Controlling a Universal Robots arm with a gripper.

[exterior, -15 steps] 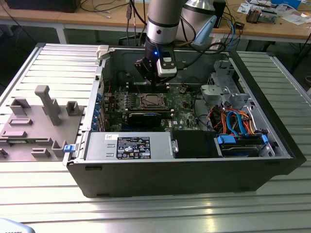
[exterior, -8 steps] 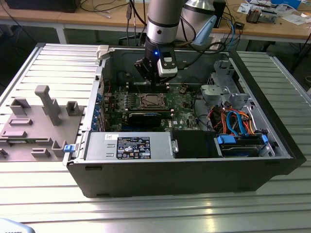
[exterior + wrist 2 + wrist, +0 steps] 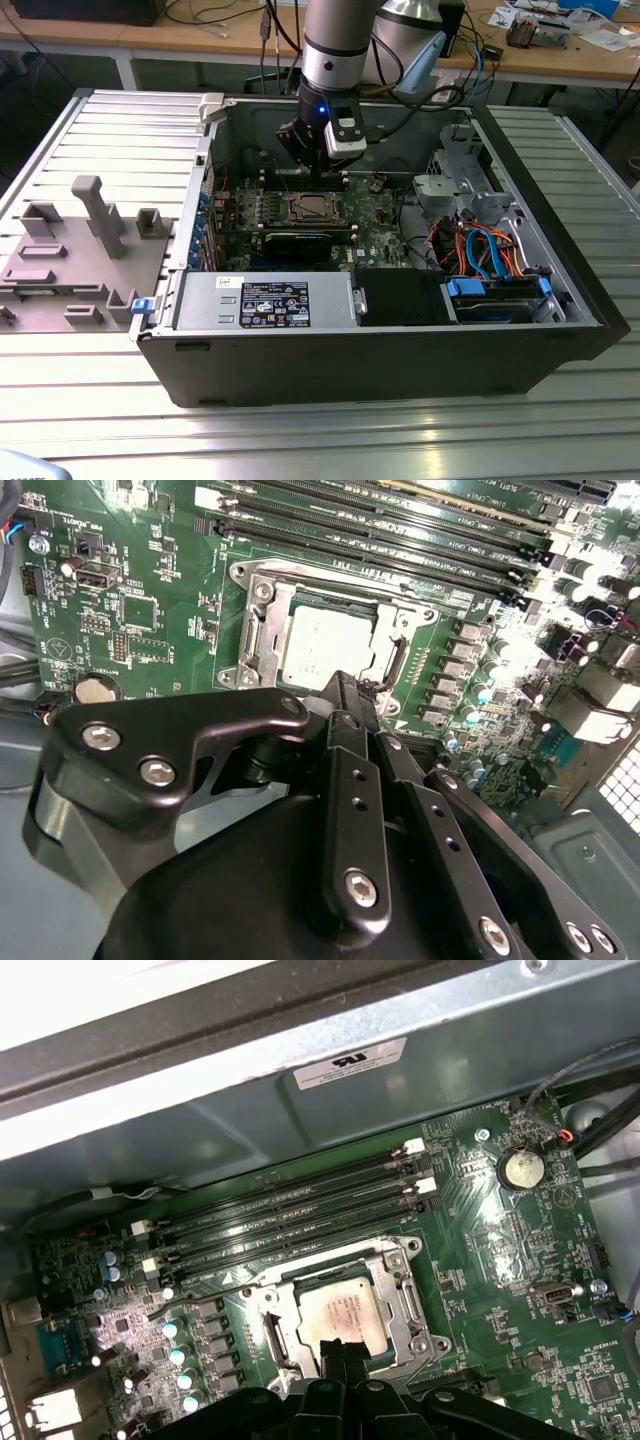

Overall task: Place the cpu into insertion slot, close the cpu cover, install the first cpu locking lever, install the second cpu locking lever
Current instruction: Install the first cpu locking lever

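Silver-topped cpu [image 3: 340,1312] under closed cpu cover [image 3: 407,1290], gripper [image 3: 350,695] just beside.

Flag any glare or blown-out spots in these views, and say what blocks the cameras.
First wrist view: the case edge is blown out white, and glare washes the motherboard near the coin battery. Second wrist view: highlights on components beside the cpu cover; the end effector blocks the foreground. Exterior view: evenly lit, with faint reflections on the table.
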